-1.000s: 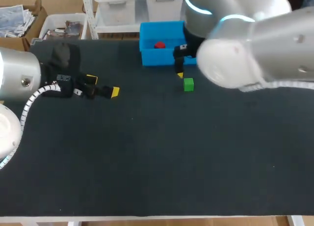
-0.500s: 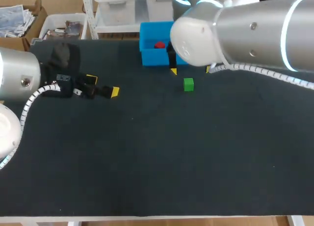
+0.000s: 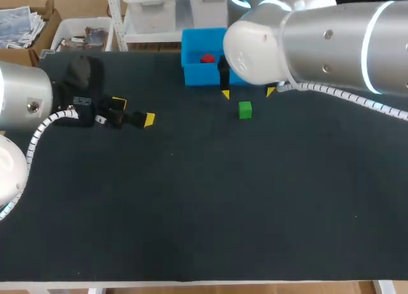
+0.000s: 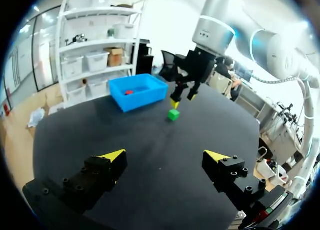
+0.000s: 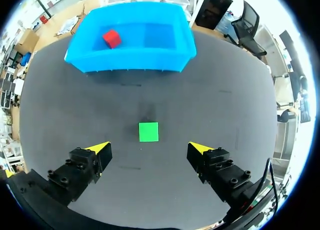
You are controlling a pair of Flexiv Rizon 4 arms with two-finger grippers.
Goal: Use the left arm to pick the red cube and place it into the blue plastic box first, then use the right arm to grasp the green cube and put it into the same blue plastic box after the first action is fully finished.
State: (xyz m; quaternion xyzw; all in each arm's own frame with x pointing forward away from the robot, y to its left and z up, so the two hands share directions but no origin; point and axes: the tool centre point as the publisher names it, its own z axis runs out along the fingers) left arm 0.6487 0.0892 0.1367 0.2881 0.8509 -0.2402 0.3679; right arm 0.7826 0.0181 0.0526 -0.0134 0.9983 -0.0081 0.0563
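The red cube (image 3: 207, 58) lies inside the blue plastic box (image 3: 194, 75) at the table's far edge; the right wrist view shows the red cube (image 5: 112, 38) in one end of the blue box (image 5: 130, 65). The green cube (image 3: 245, 110) sits on the black table just in front of the box. My right gripper (image 3: 248, 92) hangs open above it, and the green cube (image 5: 148, 131) shows just ahead of the gap between the right gripper's (image 5: 149, 148) fingers, untouched. My left gripper (image 3: 134, 111) is open and empty at the left, far from both cubes; in its own view the left gripper (image 4: 165, 156) faces the green cube (image 4: 173, 115) and blue box (image 4: 137, 93).
The black table top (image 3: 204, 205) stretches wide in front of the cubes. My right arm's large silver links (image 3: 319, 39) hang over the table's back right and hide part of the box.
My right arm has swung round and its gripper has shifted slightly left and back, above the green cube, mostly in the first half second. The left arm and both cubes have stayed put.
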